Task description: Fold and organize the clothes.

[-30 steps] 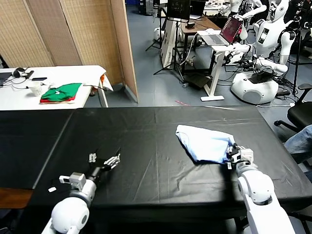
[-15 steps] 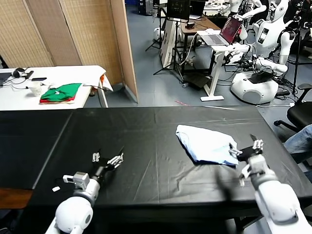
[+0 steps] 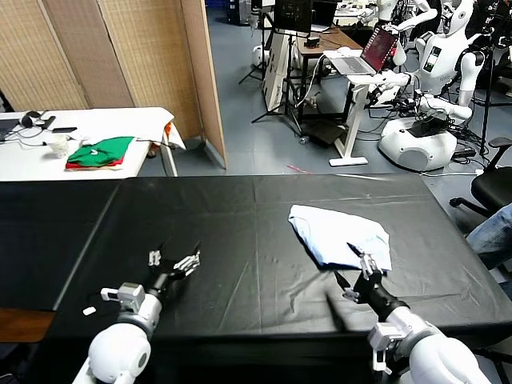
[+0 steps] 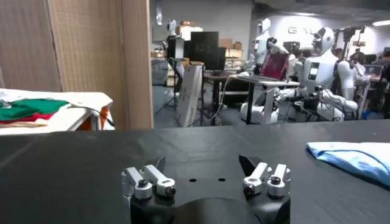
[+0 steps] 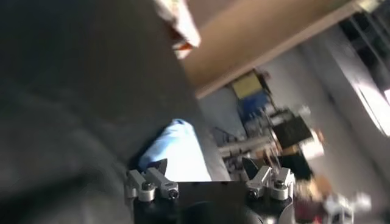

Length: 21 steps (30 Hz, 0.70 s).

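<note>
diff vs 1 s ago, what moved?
The right gripper let go of the T-shirt's near right edge, opened its fingers and swung off toward the table's middle, now at the shirt's near edge, holding nothing. The shirt lies folded where it was. The left gripper stayed open above the black table.

The right claw (image 3: pixel 358 273) has let go of the T-shirt (image 3: pixel 340 236), opened, and swung inward to its front edge.

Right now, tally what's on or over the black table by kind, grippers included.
Pale blue T-shirt: 1, folded on the black table, held by neither gripper
Open grippers: 2, left gripper and right gripper, both empty
Total: 3
</note>
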{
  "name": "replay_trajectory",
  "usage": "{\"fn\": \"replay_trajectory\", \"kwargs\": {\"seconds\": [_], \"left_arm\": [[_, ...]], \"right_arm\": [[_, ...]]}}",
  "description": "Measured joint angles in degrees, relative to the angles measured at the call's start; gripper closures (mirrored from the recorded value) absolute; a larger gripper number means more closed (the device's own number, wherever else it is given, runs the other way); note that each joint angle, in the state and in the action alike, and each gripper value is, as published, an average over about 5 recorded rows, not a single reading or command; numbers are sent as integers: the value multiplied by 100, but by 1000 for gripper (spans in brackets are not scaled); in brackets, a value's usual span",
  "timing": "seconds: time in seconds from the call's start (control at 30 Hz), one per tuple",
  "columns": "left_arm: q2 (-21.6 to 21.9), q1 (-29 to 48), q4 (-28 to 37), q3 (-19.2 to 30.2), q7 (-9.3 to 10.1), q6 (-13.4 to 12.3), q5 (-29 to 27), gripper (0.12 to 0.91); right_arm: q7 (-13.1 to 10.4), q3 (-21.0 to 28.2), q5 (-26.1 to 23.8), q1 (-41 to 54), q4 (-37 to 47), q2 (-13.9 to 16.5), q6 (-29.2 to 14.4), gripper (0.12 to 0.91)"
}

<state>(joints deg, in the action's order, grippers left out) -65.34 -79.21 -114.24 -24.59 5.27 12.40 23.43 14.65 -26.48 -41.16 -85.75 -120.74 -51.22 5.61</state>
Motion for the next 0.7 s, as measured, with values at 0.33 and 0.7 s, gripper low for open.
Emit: {"fn": "replay_trajectory", "kwargs": {"seconds": [0.33,0.7], "left_arm": [[-6,-193,-56,-172,0,-41,-54,123],[-53,-308,-119,-279,-1,-56,-88,123]], "right_arm": [[159,388,-863,519,313,-41,-57,118],[219,858,-1105,1107,793,-112,-53,118]]}}
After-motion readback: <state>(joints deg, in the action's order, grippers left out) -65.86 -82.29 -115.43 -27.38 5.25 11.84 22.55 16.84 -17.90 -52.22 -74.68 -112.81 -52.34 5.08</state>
